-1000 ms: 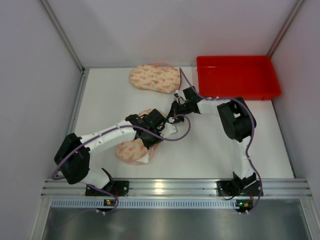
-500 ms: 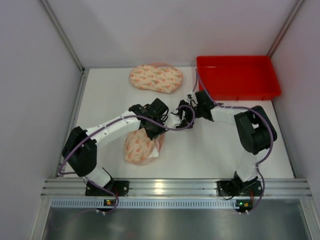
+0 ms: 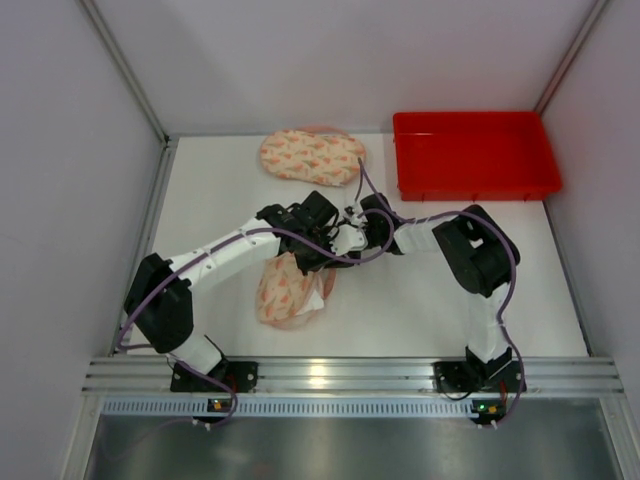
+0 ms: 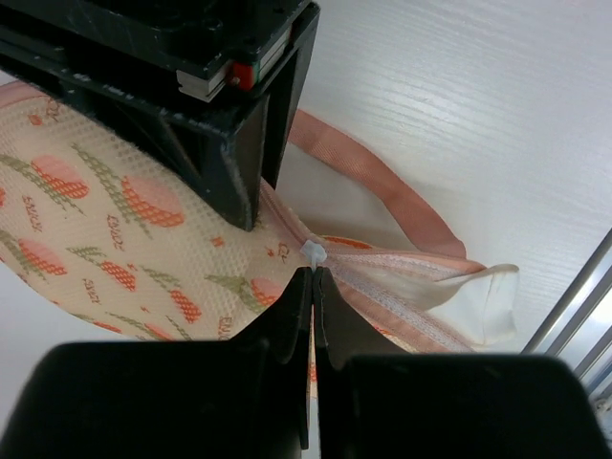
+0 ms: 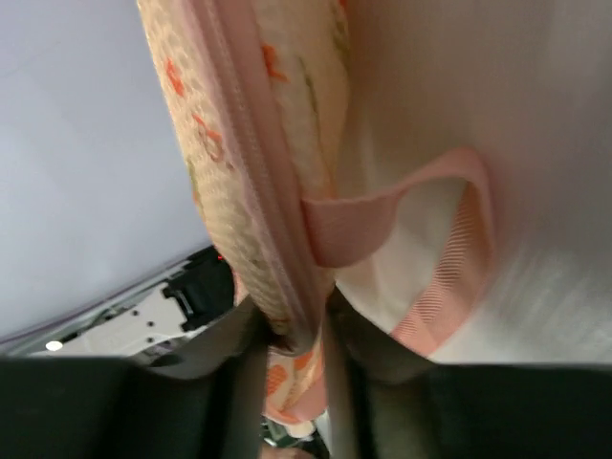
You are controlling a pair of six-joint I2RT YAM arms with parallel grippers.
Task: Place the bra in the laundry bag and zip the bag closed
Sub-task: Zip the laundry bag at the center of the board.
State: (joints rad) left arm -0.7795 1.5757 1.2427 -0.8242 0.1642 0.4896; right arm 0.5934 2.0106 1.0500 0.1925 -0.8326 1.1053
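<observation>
Left of the red bin (image 3: 475, 155), the peach-print laundry bag (image 3: 290, 292) droops between both arms. The left gripper (image 4: 313, 277) pinches its zipper seam shut beside the white pull (image 4: 314, 252). The right gripper (image 5: 292, 330) clamps the same seam, likely to tension it for zipping. At its mouth, cream fabric (image 4: 483, 301) may be the bra.

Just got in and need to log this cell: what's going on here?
Both arms hold the patterned bag mid-table. The left gripper has its jaws shut on the bag's edge; the right gripper pinches the seam near the pink loop. White fabric pokes out at one end, so it does not look zipped shut yet.
</observation>
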